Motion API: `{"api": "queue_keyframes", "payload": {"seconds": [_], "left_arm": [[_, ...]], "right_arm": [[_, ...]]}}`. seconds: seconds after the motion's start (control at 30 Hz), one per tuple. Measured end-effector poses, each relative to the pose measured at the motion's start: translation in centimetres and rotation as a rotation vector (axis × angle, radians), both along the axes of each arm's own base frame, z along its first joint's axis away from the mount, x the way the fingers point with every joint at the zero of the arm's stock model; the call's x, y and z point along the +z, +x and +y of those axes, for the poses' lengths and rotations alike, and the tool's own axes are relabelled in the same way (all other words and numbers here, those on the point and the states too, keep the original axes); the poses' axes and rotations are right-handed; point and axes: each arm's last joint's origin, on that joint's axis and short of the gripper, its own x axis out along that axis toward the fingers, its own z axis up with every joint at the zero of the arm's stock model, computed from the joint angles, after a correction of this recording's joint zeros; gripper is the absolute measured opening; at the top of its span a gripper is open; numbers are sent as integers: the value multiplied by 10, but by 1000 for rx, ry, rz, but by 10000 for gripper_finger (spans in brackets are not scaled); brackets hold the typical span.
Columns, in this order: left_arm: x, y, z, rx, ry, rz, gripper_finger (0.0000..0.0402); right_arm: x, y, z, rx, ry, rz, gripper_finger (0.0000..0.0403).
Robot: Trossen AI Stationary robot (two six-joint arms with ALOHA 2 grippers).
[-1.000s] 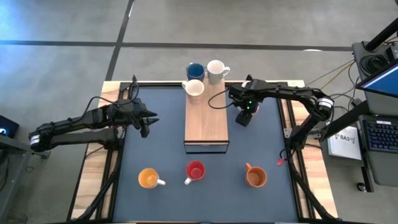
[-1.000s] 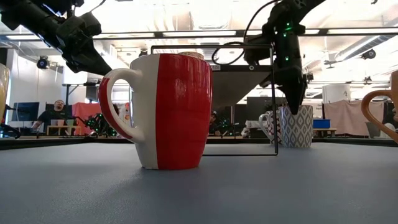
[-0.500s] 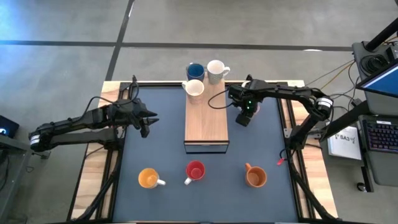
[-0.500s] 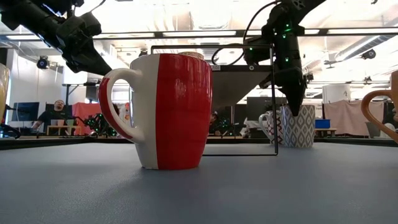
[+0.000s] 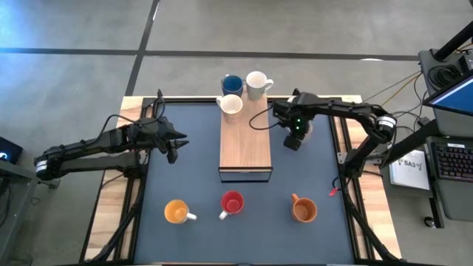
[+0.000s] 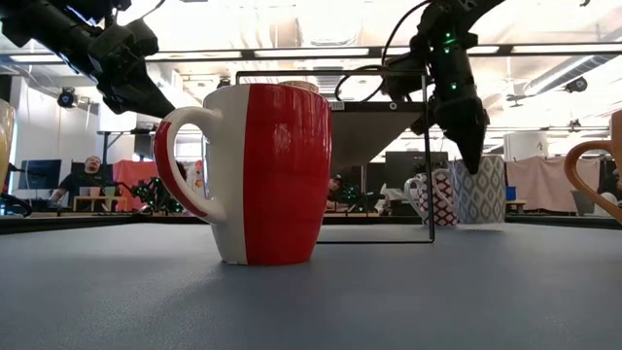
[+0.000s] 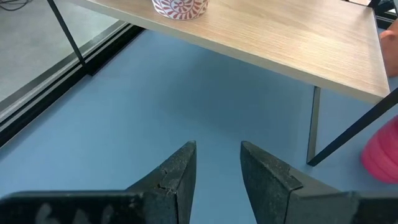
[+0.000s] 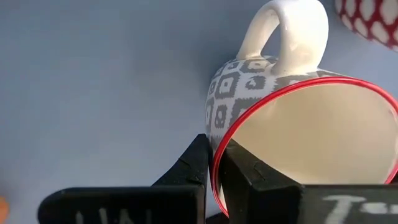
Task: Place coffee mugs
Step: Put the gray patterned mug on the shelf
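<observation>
A: Two fingers of the right gripper [image 8: 214, 171] are pinched shut on the rim of the white ceramic mug with the dark diamond pattern and red lip [image 8: 273, 134], one inside and one outside; in the low view it appears held just clear of the blue counter [image 5: 192, 185], probably for transfer to the long light-wood board [image 5: 246, 140].

B: What is noted around it?

A: A red-patterned mug [image 6: 434, 197] is seen just beside it, so it may be brushed; three mugs are grouped at the board's far end; the left gripper [image 7: 217, 171] is parked apart, its fingers parted and empty.
</observation>
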Motion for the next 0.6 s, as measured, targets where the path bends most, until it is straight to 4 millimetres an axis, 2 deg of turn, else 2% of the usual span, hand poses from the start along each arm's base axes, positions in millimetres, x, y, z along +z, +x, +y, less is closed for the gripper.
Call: {"api": "queue_keyframes", "payload": {"seconds": [0.3,0.6], "left_arm": [[0,0,0,6,-9,-3,107],[0,0,0,6,-9,-3,107]], "right_arm": [[42,2,-3,-17,-79,-14,14],[98,14,-4,-45,-161,-212,13]]}}
